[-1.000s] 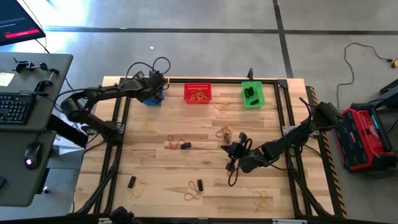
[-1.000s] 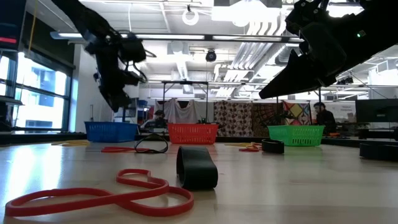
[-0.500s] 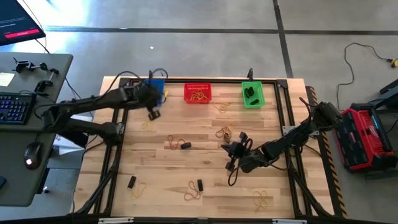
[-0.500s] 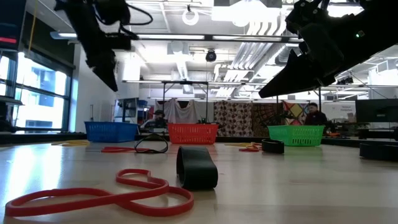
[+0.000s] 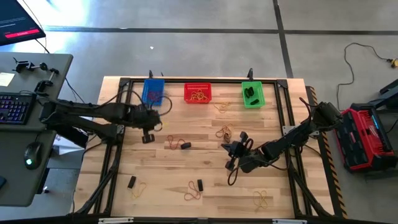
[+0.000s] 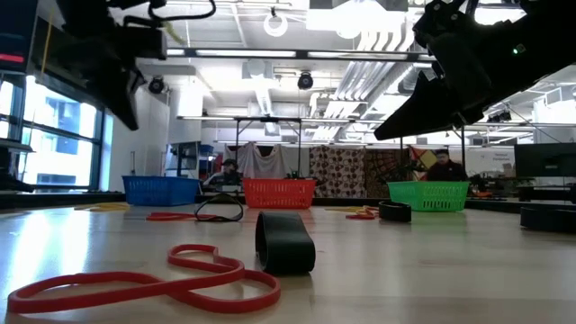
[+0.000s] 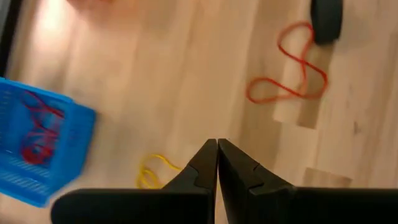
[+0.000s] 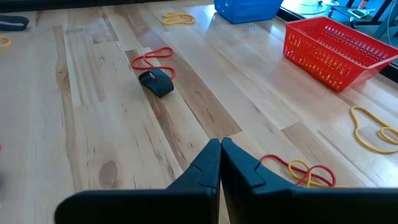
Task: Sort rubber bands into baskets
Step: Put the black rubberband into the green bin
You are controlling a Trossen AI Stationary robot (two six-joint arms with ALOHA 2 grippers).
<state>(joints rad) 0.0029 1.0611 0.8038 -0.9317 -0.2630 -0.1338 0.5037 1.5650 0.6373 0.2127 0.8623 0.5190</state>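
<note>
You can see three little mesh baskets in a row along the far edge of the wooden table [image 5: 205, 155]: the blue basket [image 5: 153, 91], the red basket [image 5: 198, 93] and the green basket [image 5: 252, 94]. The blue basket holds thin red loops [image 7: 38, 130], the red basket holds a tangle of thin yellowish loops [image 5: 198, 96], and the green basket holds short, thick dark bands [image 5: 251, 94]. Many more rubber bands lie spread over the table. A thick dark band [image 6: 284, 241] stands on its edge close to the low camera, with a thin red loop [image 6: 148, 281] twisted like a figure eight lying flat just in front of it. Another dark band [image 8: 156, 82] sits on the wood touching a thin red loop [image 8: 151, 57]. A yellow loop [image 7: 152, 170] lies near the blue basket, and an orange and yellow tangle [image 8: 305, 170] lies just past the tip of your right gripper. Your left gripper [image 5: 148, 138] is over the table, a little in front of the blue basket, and its two fingers are pressed together with nothing between them. Your right gripper [image 5: 231, 163] hangs over the middle right part of the table, and its fingers are pressed together too, also holding nothing.
</note>
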